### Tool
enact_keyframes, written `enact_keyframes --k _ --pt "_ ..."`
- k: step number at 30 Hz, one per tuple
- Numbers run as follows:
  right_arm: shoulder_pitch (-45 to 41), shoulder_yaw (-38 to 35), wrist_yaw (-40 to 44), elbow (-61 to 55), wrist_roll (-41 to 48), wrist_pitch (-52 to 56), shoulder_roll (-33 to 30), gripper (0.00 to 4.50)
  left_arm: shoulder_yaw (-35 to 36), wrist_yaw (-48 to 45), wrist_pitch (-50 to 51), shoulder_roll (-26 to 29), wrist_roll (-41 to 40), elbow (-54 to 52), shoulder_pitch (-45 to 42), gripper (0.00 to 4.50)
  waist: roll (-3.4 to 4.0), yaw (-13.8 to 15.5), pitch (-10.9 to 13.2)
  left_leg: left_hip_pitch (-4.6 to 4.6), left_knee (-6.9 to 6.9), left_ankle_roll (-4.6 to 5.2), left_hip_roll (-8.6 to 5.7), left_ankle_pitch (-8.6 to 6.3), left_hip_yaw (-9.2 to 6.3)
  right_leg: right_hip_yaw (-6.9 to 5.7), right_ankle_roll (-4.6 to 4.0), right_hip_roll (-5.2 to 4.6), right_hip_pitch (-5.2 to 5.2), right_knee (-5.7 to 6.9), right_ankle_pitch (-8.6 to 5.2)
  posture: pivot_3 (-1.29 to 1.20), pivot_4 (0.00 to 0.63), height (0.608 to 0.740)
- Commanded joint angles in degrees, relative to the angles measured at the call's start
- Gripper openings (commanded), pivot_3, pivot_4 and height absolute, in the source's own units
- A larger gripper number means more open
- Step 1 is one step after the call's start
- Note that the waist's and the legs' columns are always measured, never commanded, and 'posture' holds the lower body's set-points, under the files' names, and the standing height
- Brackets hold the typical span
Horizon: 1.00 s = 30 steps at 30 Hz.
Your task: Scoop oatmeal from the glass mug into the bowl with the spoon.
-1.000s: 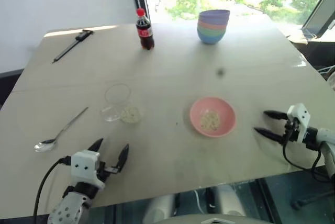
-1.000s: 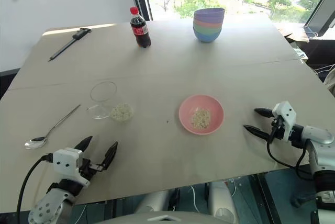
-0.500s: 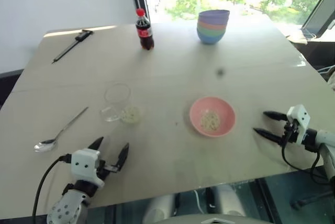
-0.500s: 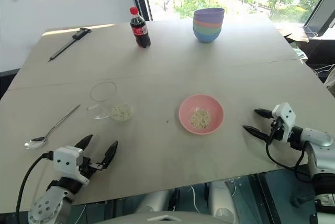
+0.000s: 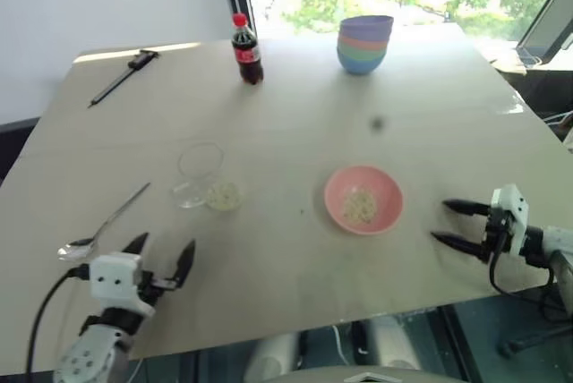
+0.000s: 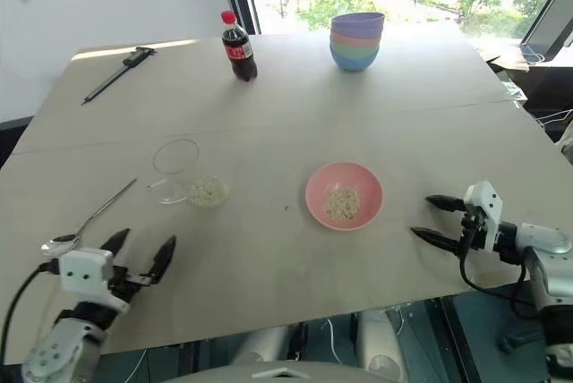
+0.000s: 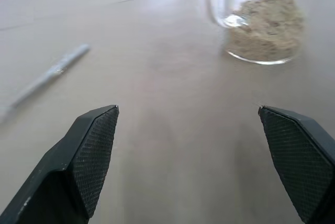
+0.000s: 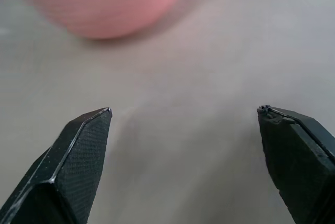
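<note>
Hovering spread and empty, left end effector (image 5: 161, 254) near spoon (image 5: 103, 222); right end effector (image 5: 452, 223) spread beside bowl (image 5: 363, 199)

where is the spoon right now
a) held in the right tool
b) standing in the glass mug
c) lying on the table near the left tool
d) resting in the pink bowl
c: the spoon lies flat on the table, just ahead of the open, empty left tool.

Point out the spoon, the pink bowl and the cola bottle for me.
spoon (image 5: 109, 222), left eye view, middle of its handle.
pink bowl (image 5: 391, 197), left eye view, its right inner wall.
cola bottle (image 6: 239, 50), right eye view, its red label.
</note>
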Motion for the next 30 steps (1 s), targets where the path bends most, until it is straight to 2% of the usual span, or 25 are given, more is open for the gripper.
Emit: enact_keyframes --k 1,5,9,16,22,30 --pt "-3.5 -1.6 -1.8 -15.7 10.9 12.2 -2.9 4.48 5.9 -3.5 3.5 5.7 -4.6 1.6 -1.9 4.50 0.07 -0.1 0.1 0.02 0.00 0.00 0.02 0.00 0.01 -0.01 0.18 0.03 0.00 0.01 -0.11 0.00 0.150 0.740" --pt "-9.6 -0.8 -5.3 -24.7 16.8 19.0 -3.3 4.48 9.7 -7.0 5.9 13.0 -4.7 8.2 -5.1 4.50 -0.01 -0.1 0.1 0.09 0.00 0.00 0.10 0.00 0.03 -0.34 0.21 0.08 -0.01 0.04 -0.12 0.00 0.150 0.740" --pt "-12.9 0.4 -7.1 -28.3 17.9 20.7 -2.7 4.48 10.0 -9.4 9.3 17.1 -4.0 12.8 -6.5 4.50 -0.09 0.1 0.1 -0.06 -0.01 -0.04 0.02 -0.01 0.00 -0.48 0.21 0.00 -0.03 -0.09 0.13 0.00 0.150 0.740" --pt "-12.5 0.9 -6.4 -27.2 15.5 19.1 -2.7 4.48 6.8 -12.2 12.7 19.0 -1.2 17.1 -6.8 4.50 -0.11 0.1 0.1 -0.36 -0.02 -0.24 -0.14 0.08 -0.07 -0.57 0.21 -0.30 -0.17 -0.26 0.15 0.00 0.150 0.740" --pt "-11.9 1.3 -7.2 -27.5 15.2 18.8 -1.5 4.48 4.7 -11.5 13.6 20.7 2.5 24.5 -11.9 4.50 0.00 0.1 0.1 -0.25 -0.05 -0.01 -0.11 -0.05 -0.25 -0.61 0.18 -0.38 -0.16 -0.05 0.15 0.00 0.150 0.740" --pt "-10.8 0.5 -7.9 -27.0 14.7 17.9 -1.1 4.48 3.9 -16.8 15.2 26.2 2.6 35.5 -17.5 4.50 0.03 -0.1 0.1 -0.08 -0.07 -0.02 -0.04 -0.04 -0.16 -0.98 0.17 -0.43 -0.12 0.02 0.17 0.00 0.150 0.740"
